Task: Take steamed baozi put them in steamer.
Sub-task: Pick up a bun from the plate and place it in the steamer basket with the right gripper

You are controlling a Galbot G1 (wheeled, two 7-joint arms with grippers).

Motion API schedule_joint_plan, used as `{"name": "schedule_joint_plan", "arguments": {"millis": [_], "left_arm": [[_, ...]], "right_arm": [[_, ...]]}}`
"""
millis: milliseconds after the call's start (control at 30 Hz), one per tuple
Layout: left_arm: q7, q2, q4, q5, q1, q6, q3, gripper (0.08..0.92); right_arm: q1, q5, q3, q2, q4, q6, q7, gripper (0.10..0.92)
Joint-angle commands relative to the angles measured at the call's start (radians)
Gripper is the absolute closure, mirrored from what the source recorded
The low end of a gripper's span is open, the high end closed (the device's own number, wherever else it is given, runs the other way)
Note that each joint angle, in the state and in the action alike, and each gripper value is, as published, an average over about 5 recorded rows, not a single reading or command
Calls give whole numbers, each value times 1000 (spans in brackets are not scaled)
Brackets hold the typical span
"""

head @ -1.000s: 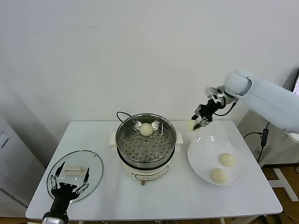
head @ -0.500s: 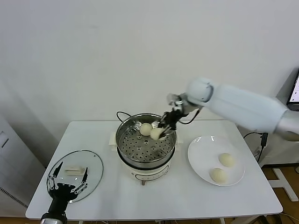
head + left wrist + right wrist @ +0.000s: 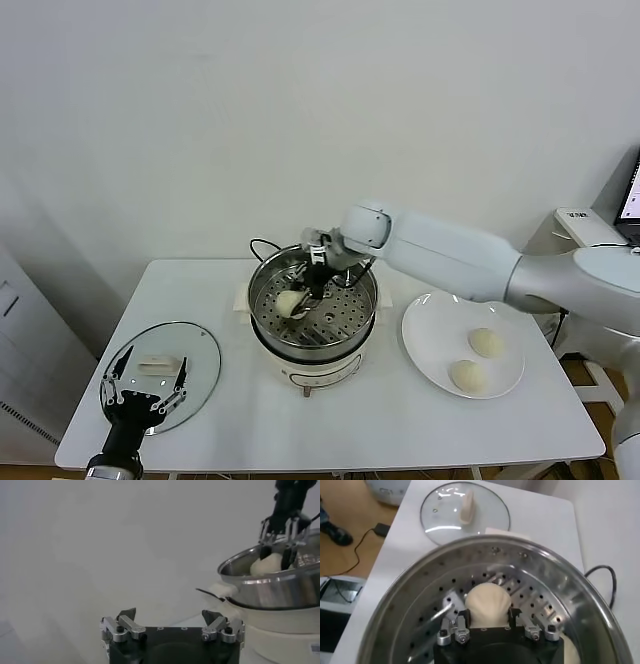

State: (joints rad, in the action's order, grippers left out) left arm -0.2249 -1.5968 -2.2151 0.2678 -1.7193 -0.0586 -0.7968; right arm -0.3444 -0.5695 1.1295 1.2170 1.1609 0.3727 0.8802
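Two wide-spread jaws mark the idle left gripper (image 3: 146, 396) over the glass lid (image 3: 205, 352); farther off, the right gripper (image 3: 300, 300), jaws slightly parted, flanks a smooth cream baozi (image 3: 487, 604) on the steamer (image 3: 262, 312) tray

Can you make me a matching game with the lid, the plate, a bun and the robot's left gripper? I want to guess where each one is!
Things:
1. glass lid
2. plate
3. bun
4. left gripper

Places or states:
a. holds two buns
b. open, near the table's front corner
c. flat on the table, on the robot's left
d. inside the steamer, at the right gripper

Pairs: 1-c, 2-a, 3-d, 4-b
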Motion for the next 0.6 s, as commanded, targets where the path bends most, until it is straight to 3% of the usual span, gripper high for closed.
{"name": "schedule_joint_plan", "arguments": {"millis": [33,367,600], "left_arm": [[0,0,0,-3,-1,-1,-2,177],[0,-2,-8,0,-4,1,-3,177],[0,0,-14,2,-5,2,1,177]], "right_arm": [[48,14,-18,72,-60,14,-40,494],[-56,46,-23,-25,-7,18,28,230],[-253,80,-19,-260,21,-69,329,203]]}}
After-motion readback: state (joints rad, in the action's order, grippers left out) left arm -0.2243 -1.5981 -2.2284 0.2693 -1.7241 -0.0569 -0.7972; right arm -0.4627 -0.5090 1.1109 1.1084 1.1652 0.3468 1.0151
